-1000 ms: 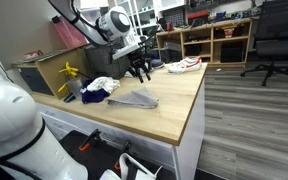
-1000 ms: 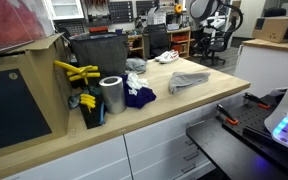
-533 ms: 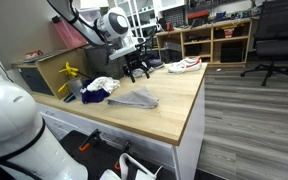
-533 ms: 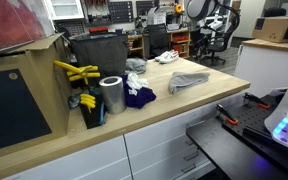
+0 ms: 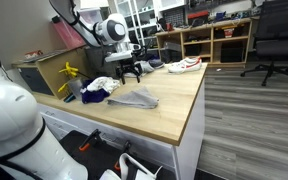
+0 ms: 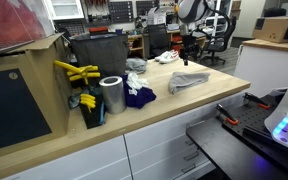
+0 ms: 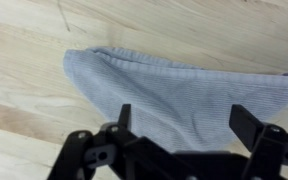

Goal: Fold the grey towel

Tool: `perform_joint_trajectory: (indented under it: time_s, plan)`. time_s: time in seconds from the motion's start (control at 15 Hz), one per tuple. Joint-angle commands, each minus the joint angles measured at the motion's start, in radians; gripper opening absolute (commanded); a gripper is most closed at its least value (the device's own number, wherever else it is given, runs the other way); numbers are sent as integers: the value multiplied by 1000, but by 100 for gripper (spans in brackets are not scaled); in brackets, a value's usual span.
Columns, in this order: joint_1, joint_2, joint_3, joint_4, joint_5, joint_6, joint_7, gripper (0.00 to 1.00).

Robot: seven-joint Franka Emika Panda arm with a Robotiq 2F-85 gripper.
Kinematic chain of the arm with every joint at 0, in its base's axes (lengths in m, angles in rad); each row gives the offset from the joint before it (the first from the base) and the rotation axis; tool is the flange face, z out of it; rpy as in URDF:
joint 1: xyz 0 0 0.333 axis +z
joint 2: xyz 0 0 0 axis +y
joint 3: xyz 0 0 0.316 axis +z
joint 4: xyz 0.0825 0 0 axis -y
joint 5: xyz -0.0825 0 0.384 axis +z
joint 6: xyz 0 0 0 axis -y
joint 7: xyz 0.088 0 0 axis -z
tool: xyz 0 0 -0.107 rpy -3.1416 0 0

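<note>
Grey towel [image 7: 184, 95]: lt grey, plain, doubled over, flat on wood bench [image 7: 24, 60].

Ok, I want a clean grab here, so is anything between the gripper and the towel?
Nothing visible. In the wrist view the open gripper hangs straight over the towel, with no other thing between them; the towel lies bare on the table.
</note>
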Motion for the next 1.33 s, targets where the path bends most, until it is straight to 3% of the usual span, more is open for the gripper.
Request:
perform_joint_trajectory:
  time_s: [0.0, 0.47, 0.53, 0.6, 0.8, 0.87, 0.93, 1.07, 1.2, 1.27]
  plan:
    - [1, 40, 5, 55, 38, -18, -53, 100]
    - [0, 82, 30, 98, 111, -46, -99, 100]
    - [1, 83, 30, 104, 113, -53, -98, 75]
    - [2, 84, 30, 111, 110, -63, -93, 74]
    - [10, 60, 26, 113, 90, -83, -68, 49]
    - [15, 41, 27, 110, 83, -90, -56, 57]
    - [20, 27, 29, 107, 77, -95, -55, 85]
    - [32, -6, 34, 100, 71, -104, -45, 85]
    - [49, -44, 43, 96, 68, -139, -35, 98]
    - [59, -66, 50, 95, 65, -167, -29, 100]
